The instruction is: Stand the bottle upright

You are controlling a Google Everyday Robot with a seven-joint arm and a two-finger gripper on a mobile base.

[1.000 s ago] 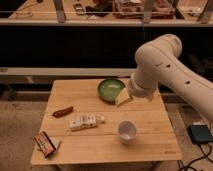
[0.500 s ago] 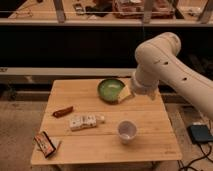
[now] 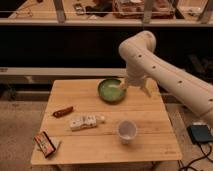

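The bottle [image 3: 85,121] lies on its side on the wooden table [image 3: 150,145], left of centre, whitish with a pale label and its small cap pointing right. My gripper [image 3: 135,89] hangs open over the right rim of the green bowl, well behind and to the right of the bottle. Nothing is between its fingers. The white arm reaches in from the right.
A green bowl [image 3: 111,91] sits at the table's back centre. A white cup [image 3: 127,131] stands right of the bottle. A reddish-brown stick [image 3: 63,111] and an orange-red snack packet [image 3: 45,143] lie at the left. A dark device [image 3: 201,134] sits on the floor at right.
The arm has swung leftward and the gripper has come down slightly by the bowl's right rim. The bottle and other objects have not moved.
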